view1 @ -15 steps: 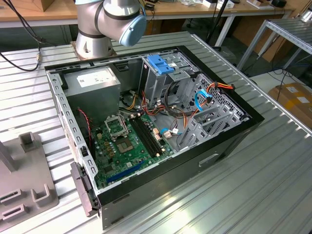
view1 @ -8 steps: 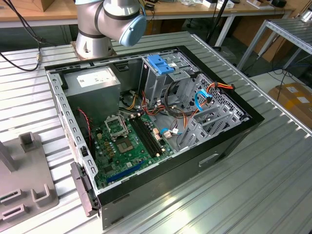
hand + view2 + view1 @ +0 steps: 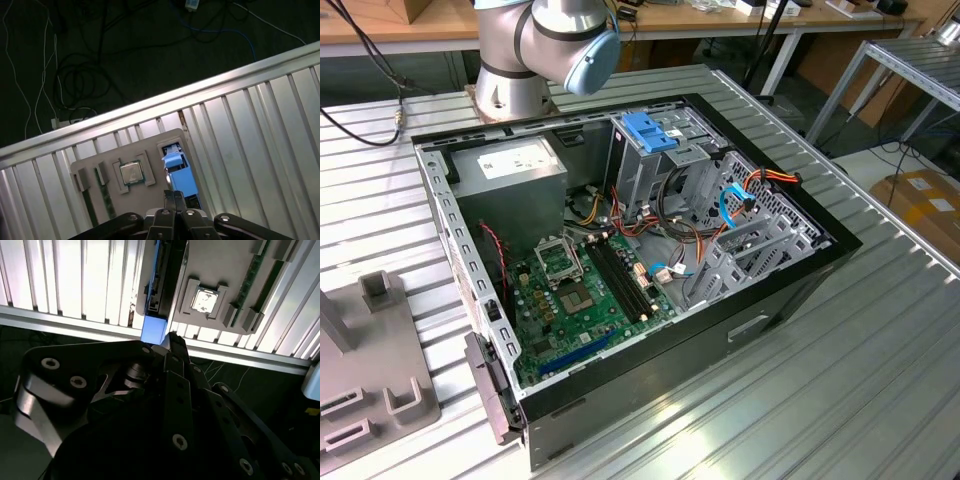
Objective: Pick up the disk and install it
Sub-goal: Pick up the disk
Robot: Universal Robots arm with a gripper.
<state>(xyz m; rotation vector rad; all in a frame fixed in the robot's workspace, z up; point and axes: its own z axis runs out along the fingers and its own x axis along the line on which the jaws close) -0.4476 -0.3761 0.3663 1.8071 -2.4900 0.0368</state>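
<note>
The work stands at the pick-up step. In the first wrist view the gripper (image 3: 174, 193) hangs right above the disk (image 3: 178, 172), which stands on its edge in a slot of the grey holder plate (image 3: 150, 145). Its blue carrier frame faces up toward the camera. The plate lies close to the bench (image 3: 250, 125) edge, beside the long rail, and a processor chip (image 3: 132, 174) sits in a recess just next to the disk's slot.

The jaws look clenched on nothing — the two fingers seem pressed together with no gap — though the angle is steep and contact with the blue frame cannot be ruled out. In the second wrist view a fingertip (image 3: 173, 338) sits just beside the frame's bright end.

In the exterior view the open computer case (image 3: 770, 320) lies right beside the plate, toward the middle of the bench, and its drive cage (image 3: 650, 140) shows a blue latch on top.

By these pictures nothing is lifted yet. A grasp would call for the fingers to part wider than the disk's thickness and settle squarely on its flat sides — not on the plate's walls.
</note>
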